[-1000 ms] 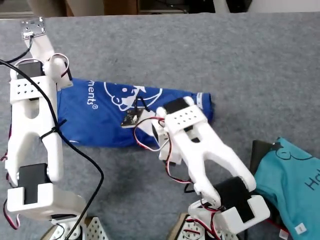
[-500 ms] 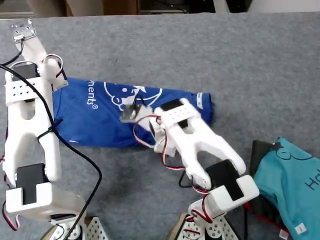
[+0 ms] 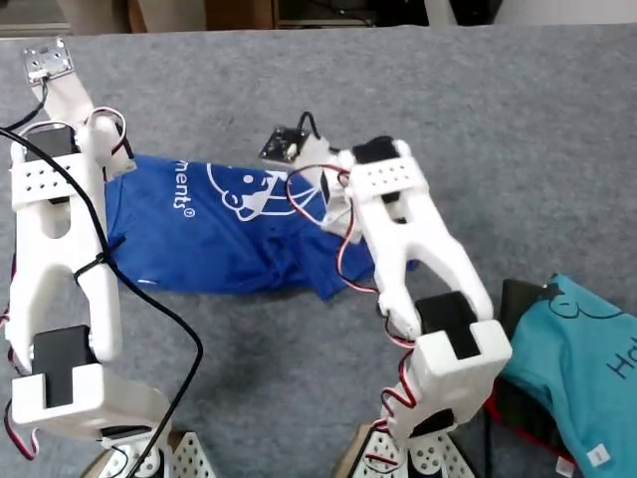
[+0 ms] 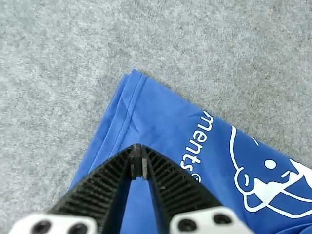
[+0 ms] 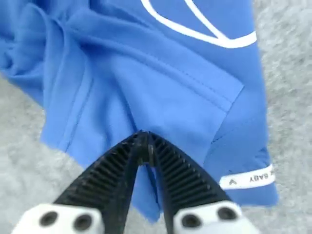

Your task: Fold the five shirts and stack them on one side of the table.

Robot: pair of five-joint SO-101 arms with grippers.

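Blue shirt [image 3: 199,239] lies spread over the left and middle of the grey table [image 3: 518,119], as we see it from above. At its left end our left gripper [image 4: 137,165] is shut and empty above the cloth just inside the hemmed corner. At its rumpled right end our right gripper [image 5: 144,146] pinches a fold. Far right, well apart, we see a teal shirt [image 3: 577,349].

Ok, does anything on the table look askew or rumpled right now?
Yes: the blue printed shirt is uneven. Its end at the right gripper is bunched into loose creases and doubled over crookedly, while the end at the left gripper lies flat. Only the right gripper is shut on it.
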